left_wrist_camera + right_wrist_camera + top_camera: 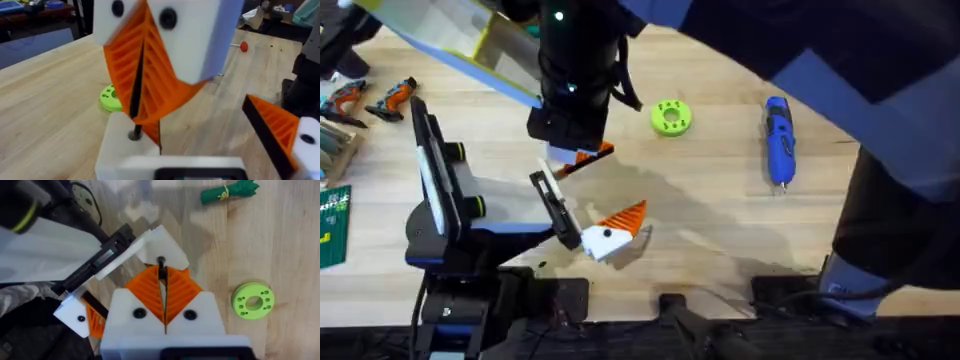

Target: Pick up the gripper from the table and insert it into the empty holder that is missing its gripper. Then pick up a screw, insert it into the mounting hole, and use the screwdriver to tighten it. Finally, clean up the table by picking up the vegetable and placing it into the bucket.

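- Right gripper [163, 297] at frame centre, orange pads pinched on a small dark screw [161, 261]; it sits just over the holder [165, 242];
- Left gripper [610, 235] spread wide, lower centre;
- Screwdriver [778, 140] upper right, vegetable [230, 191] top, left of centre.

No readable text, brand, number or sign anywhere. Some pale printing on a green card [332, 225] at the desk [720, 210] edge, well apart from the fingers, too small to make out.
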You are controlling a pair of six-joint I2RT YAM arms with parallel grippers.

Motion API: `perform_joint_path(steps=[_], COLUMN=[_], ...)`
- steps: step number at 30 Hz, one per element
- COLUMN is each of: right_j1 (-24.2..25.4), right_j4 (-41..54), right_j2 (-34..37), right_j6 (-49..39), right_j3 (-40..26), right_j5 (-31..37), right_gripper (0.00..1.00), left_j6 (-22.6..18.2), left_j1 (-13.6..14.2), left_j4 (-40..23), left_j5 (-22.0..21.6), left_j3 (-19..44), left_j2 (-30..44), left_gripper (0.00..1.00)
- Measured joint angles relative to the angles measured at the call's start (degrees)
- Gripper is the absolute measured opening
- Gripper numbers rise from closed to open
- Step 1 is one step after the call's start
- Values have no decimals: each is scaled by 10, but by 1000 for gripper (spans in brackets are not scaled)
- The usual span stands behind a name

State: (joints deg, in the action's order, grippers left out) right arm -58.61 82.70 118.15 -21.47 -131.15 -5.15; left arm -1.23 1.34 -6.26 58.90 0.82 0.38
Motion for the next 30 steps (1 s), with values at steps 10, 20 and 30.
perform_joint_path(steps=[10,20,30], right_j1=[-2,-2,-2], right_j4=[-10,-14,-15], right_j2=[2,2,21], right_j6=[0,0,0], right_j3=[-1,-1,-4], right_j5=[0,-3,-5], right_gripper=[6,6,6], left_j6=[0,0,8], left_j1=[0,0,0], left_j4=[0,0,-1], left_j5=[0,0,0], left_j3=[0,0,0], left_j2=[0,0,4], left_gripper=[985,985,985])
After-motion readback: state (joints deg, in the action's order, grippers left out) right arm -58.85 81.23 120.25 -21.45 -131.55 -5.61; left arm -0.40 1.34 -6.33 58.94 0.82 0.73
